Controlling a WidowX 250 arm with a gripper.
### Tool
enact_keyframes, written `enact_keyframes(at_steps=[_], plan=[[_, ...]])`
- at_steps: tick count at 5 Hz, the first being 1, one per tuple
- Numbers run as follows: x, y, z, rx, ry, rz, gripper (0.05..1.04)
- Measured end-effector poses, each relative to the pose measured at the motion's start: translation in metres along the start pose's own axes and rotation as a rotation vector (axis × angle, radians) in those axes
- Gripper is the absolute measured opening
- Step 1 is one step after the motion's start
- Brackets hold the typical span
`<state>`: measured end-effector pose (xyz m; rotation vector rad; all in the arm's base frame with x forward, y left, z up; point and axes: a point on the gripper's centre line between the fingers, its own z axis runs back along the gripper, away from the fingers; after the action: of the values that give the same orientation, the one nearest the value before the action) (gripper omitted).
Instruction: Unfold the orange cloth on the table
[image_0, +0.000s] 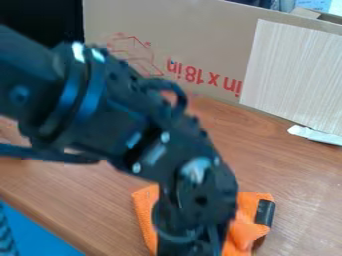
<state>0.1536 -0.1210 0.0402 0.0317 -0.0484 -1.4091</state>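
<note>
Standing along the far side of the counter (287, 185) in the camera view is a large cardboard box (133, 20) with red print on its side, and a pale panel (287, 75) with fine wood-like grain rests upright against the right part of it. At the foot of that panel, toward the counter's right side, lies a flat white strip (317, 136). The black arm (113, 105) comes in from the upper left and slants across the counter, hiding part of the box and much of what lies below; a dark cable (50, 154) runs beside it on the left. The counter is reddish-brown wood with a visible grain, and its near left edge runs diagonally; past this edge, low on the left, is a bright blue surface (40, 235). Behind the box's upper right corner are some blue and white things, too partial to name. The tool (187, 245) hangs over a rumpled orange cloth (143, 202), which lies inward from the near left edge, with a short black piece (265, 212) at its right side. Whether the tool is spread or pressed together, and whether it touches the cloth, I cannot tell.
</note>
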Motion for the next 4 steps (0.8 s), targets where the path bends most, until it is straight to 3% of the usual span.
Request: enact_keyframes(at_steps=[1, 2, 4], plan=[[0.002, -0.003, -0.011, 0.044, 0.014, -0.062, 0.999], [0.004, -0.005, -0.017, 0.096, -0.009, -0.13, 0.999], [0.015, -0.006, -0.021, 0.097, -0.097, -0.143, 0.999]])
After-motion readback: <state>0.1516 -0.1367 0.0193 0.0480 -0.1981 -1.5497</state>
